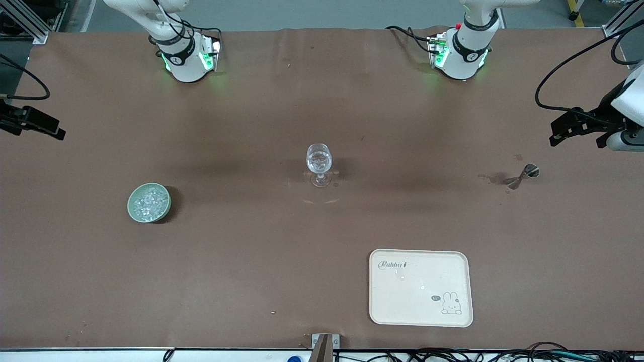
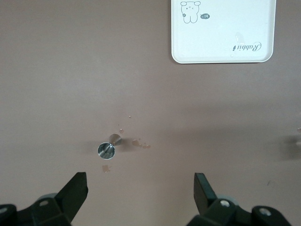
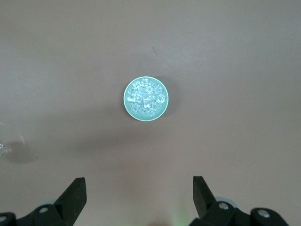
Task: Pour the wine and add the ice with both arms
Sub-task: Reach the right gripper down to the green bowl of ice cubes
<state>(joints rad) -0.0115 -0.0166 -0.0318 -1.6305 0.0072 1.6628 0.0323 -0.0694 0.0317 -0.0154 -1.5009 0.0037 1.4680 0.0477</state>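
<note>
You have the right gripper hanging over the right arm's end of the tabletop, jaws spread wide and empty. Its wrist view looks straight down on the bowl, which suggests the arm is parked there ready to come down for the ice. The ice sits heaped in that bowl, nearer the front camera than the glass and well apart from it.

The glass stands upright about mid-table, between the two arms, probably so either one can reach it. Something clear glints inside, but you cannot tell whether that is liquid or only reflection.

Next comes the tray, the thing nearest the front camera, lying flat and bare except for its printed rabbit. Perhaps it is meant to take the finished drink; nothing here confirms that.

Toward the left arm's end, the jigger stands on the tabletop with small wet spots beside it. What it holds cannot be made out. No wine bottle shows anywhere, so the jigger may be your pouring vessel.

The left gripper hangs over that end, near the jigger, jaws wide and empty. The front view cuts off most of both arms at its edges.
</note>
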